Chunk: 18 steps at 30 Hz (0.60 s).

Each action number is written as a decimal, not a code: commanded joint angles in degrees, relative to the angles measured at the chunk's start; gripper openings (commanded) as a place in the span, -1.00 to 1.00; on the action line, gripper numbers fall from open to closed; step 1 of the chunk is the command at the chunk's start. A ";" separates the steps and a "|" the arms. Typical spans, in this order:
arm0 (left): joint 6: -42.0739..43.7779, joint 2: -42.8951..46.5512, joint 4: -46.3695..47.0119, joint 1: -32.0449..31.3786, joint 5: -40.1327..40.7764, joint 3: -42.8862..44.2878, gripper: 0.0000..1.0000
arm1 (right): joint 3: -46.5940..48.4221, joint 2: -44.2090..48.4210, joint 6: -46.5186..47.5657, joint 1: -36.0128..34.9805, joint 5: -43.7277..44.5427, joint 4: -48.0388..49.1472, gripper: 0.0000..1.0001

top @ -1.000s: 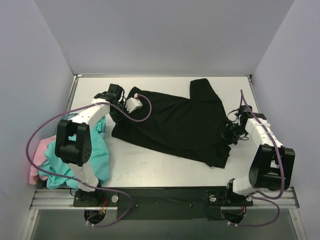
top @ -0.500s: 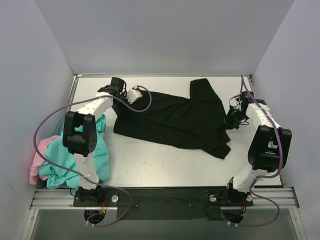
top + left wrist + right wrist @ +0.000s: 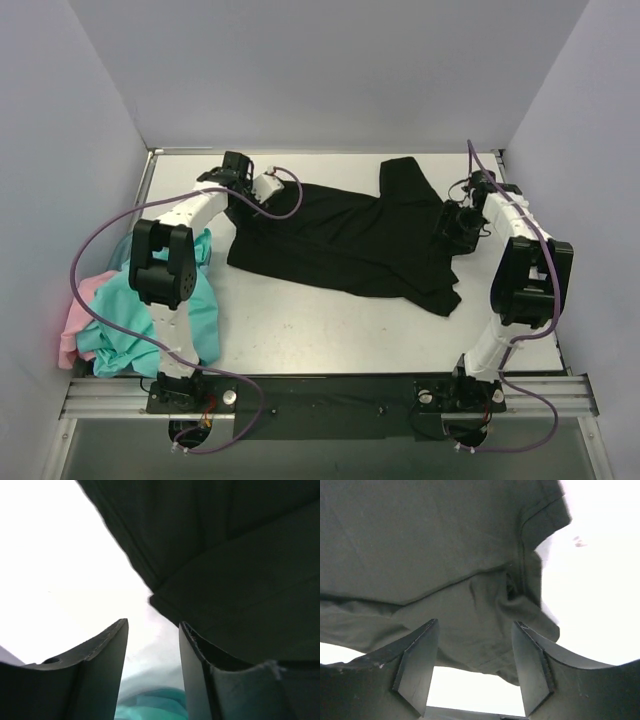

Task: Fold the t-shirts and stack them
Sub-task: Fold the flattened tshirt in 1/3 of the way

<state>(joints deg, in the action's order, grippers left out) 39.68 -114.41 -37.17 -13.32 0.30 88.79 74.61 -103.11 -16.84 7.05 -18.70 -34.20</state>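
A large black t-shirt (image 3: 340, 235) lies spread and rumpled across the middle of the table, one part reaching toward the far edge. My left gripper (image 3: 240, 200) is at its left corner. In the left wrist view that gripper (image 3: 152, 630) stands open with only table and teal cloth (image 3: 150, 705) in the gap, and the black shirt's hem (image 3: 240, 555) lies just right of it. My right gripper (image 3: 447, 224) is at the shirt's right edge, open (image 3: 475, 625), with the black cloth (image 3: 445, 555) lying loose beyond its fingers (image 3: 420, 655). Teal t-shirts (image 3: 150, 310) and a pink t-shirt (image 3: 72, 320) are heaped at the near left.
The white table (image 3: 300, 330) is walled in by pale panels at the left, back and right. The heap of teal and pink cloth hangs over the table's near-left edge beside the left arm's base. A metal rail (image 3: 320, 395) runs along the near edge.
Both grippers were shut on the black shirt's corners and have opened, letting it go. Both arms carried the shirt toward the far side before that.
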 commanded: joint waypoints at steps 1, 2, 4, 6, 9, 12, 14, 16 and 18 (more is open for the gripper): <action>-1.36 0.76 2.89 1.37 2.87 7.35 0.13 | 4.06 2.38 -1.17 -0.02 12.78 -7.63 0.18; -1.27 1.20 2.72 1.98 1.82 8.40 0.13 | 3.53 4.82 -1.79 0.24 13.51 -8.25 0.24; 1.34 4.61 0.53 2.42 -2.29 8.07 0.13 | 0.37 9.30 -3.97 2.17 13.95 -9.31 0.24; 5.64 8.56 -1.14 1.99 -7.64 3.68 0.02 | -5.33 14.04 -6.17 3.32 12.73 -9.31 0.22; 17.31 13.32 -4.66 0.58 -13.73 -8.24 -0.07 | -15.60 19.07 -9.08 3.67 8.53 -7.91 0.15; 25.17 15.97 -5.20 -0.30 -15.50 -16.18 0.00 | -24.31 22.86 -13.12 3.76 4.90 -4.31 0.15; 28.60 16.15 -3.62 -0.30 -15.85 -19.35 0.10 | -28.00 23.48 -14.96 3.85 4.37 0.07 0.15; 31.07 15.80 -0.90 -0.48 -15.68 -21.73 0.16 | -30.82 22.87 -16.29 3.94 3.06 3.76 0.14; 32.56 15.01 2.09 -1.00 -14.89 -23.57 0.19 | -32.41 20.94 -17.17 4.29 1.65 5.97 0.13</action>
<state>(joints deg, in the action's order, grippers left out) 63.90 -99.02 -39.51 -14.11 -12.25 67.42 44.91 -80.42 -29.50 11.11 -13.67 -34.15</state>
